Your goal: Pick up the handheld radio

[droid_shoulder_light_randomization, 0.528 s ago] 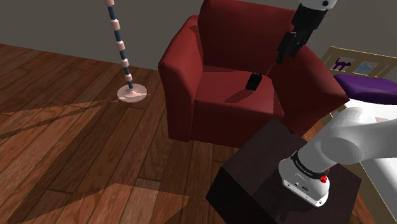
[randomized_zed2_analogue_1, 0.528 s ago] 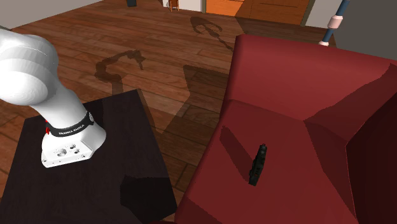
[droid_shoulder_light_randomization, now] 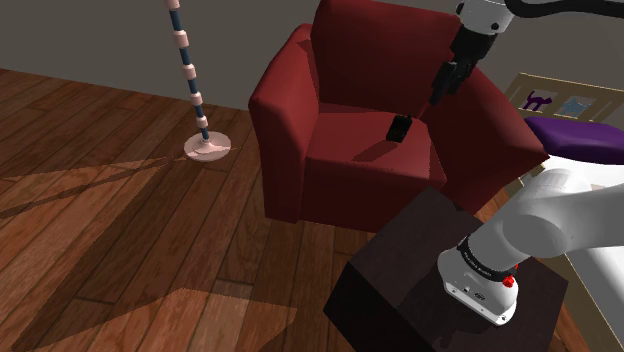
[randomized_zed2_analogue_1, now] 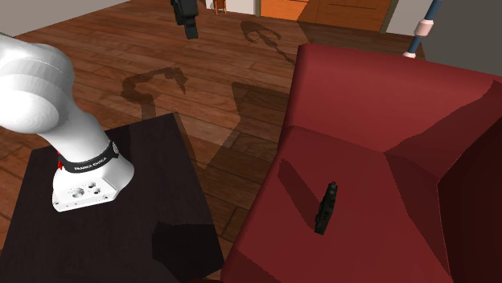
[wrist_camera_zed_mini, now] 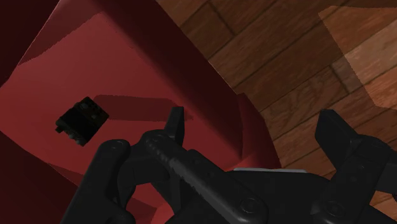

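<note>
The handheld radio (droid_shoulder_light_randomization: 400, 128) is a small black block lying on the seat of a dark red armchair (droid_shoulder_light_randomization: 300, 140). It rests around the seat's middle, front to back, close to one armrest. My black gripper (droid_shoulder_light_randomization: 438, 92) hangs in the air above that armrest, up and to the shoulder view's right of the radio. In the second exterior view the gripper (randomized_zed2_analogue_1: 190, 30) shows at the top edge, far from the radio. In the wrist view the fingers (wrist_camera_zed_mini: 177, 124) stand wide apart with nothing between them, and the radio (wrist_camera_zed_mini: 81, 121) lies on the red seat off to one side of the gripper (wrist_camera_zed_mini: 254, 130).
The arm's dark stand (droid_shoulder_light_randomization: 400, 280) sits right in front of the armchair. A striped pole on a round pale base (droid_shoulder_light_randomization: 207, 148) stands on the wood floor at the shoulder view's left. A purple cushion (droid_shoulder_light_randomization: 575, 135) lies beyond the chair's armrest.
The gripper has come down a little over the armrest and has entered the second exterior view at the top. The radio has not moved.
</note>
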